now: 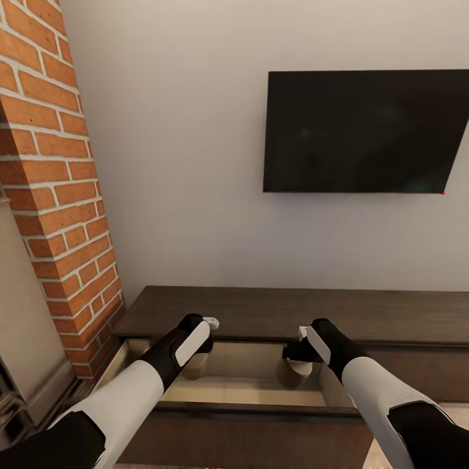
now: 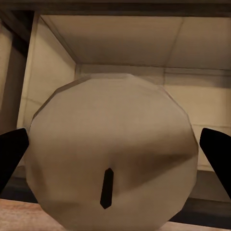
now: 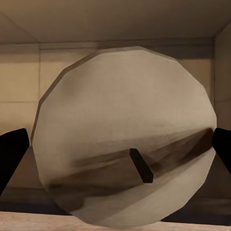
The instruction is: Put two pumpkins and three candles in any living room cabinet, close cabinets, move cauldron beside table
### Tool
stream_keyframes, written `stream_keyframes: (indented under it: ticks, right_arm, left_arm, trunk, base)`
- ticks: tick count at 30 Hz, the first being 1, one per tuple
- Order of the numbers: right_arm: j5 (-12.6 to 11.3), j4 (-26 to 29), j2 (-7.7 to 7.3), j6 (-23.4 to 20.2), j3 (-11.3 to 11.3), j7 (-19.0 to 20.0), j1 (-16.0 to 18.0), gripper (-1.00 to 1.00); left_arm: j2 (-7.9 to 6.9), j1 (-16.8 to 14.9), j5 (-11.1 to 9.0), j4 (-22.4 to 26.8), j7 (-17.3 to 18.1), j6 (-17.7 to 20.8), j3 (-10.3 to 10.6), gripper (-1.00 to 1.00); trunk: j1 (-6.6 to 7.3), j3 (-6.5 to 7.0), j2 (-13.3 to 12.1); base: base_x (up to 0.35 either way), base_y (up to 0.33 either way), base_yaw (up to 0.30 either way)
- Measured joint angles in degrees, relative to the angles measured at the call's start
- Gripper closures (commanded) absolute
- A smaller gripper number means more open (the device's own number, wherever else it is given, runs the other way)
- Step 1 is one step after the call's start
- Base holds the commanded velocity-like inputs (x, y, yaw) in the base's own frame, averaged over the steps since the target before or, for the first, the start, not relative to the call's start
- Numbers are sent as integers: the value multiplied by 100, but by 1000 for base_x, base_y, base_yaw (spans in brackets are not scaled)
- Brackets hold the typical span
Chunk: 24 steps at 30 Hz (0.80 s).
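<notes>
Now both arms reach into the open pale-lined drawer (image 1: 241,384) of the long dark brown wood cabinet (image 1: 293,312). The left pincer (image 2: 113,159) clasps a stubby grey-beige candle (image 2: 110,149); the right pincer (image 3: 115,154) clasps another (image 3: 125,144). Judging by this, two candles are nearly stowed; release, the remaining items and closing remain. Behind are a grey wall, a black television (image 1: 365,130) and a red brick column (image 1: 58,182).

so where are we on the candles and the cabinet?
Done: the cabinet drawer is pulled open. In hand: the left end effector and the right end effector each hold a candle over the pale drawer interior. Left: release both, close the drawer. Third candle, pumpkins, cauldron: status unknown.
</notes>
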<state>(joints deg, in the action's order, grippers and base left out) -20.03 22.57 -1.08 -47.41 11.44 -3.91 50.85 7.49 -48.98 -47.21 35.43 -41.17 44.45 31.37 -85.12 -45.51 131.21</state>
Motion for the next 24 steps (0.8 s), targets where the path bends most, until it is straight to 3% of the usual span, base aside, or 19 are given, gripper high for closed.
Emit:
stream_keyframes:
  ticks: [11, 24]
  right_arm:
    - [0, 0, 1, -2, 0, 0, 0, 100]
    - [0, 1, 1, 4, -1, 0, 1, 100]
  left_arm:
    - [1, 0, 1, 1, 0, 0, 0, 100]
    - [2, 1, 5, 1, 0, -2, 0, 100]
  trunk:
    - [-242, -197, 441]
    - [-242, -198, 443]
  base:
    - [0, 0, 0]
    - [0, 0, 0]
